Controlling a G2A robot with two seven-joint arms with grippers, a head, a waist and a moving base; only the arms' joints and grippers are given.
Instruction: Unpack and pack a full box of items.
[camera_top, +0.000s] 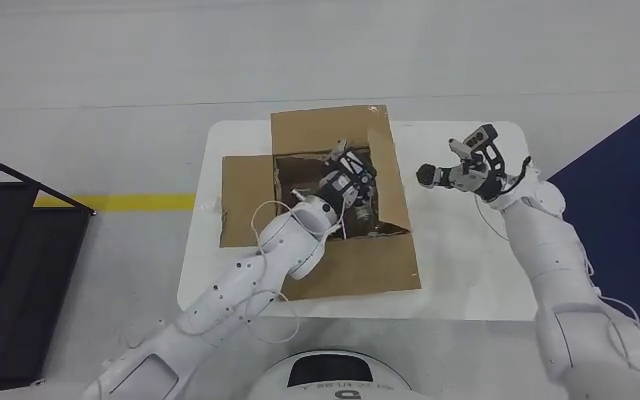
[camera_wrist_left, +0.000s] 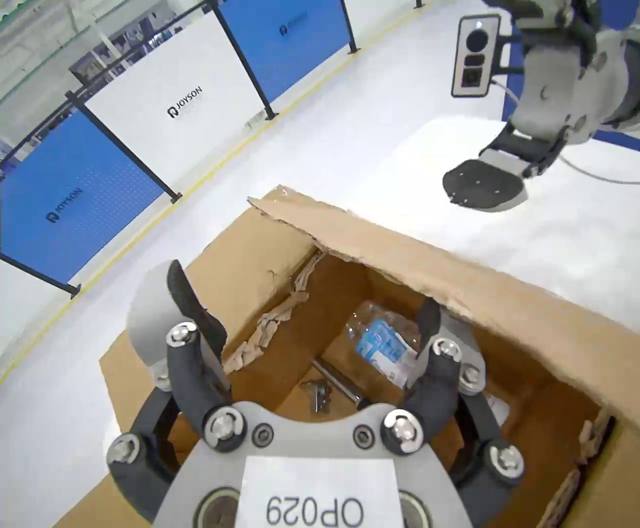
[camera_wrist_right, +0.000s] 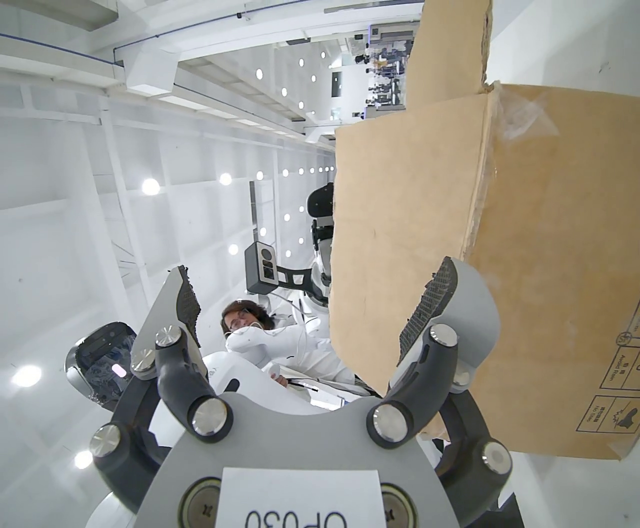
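While the cardboard box (camera_top: 330, 128) stood open on the white table (camera_top: 460, 270) with three of its flaps spread outward, the robot's left claw (camera_wrist_left: 302, 295) hung over the opening. Its fingers were spread wide and held nothing. Below it, on the floor of the box, a clear plastic bottle (camera_wrist_left: 382, 342) with a blue-and-white label lay on its side. Just beside the bottle was a metal tool (camera_wrist_left: 335, 382), partly hidden by the claw. Torn cardboard (camera_wrist_left: 280, 320) ran ragged along one inner corner of the box. The right claw (camera_top: 440, 170) was held above the table near the box's right-hand flap, likewise wide and empty, and pointed toward the cardboard.
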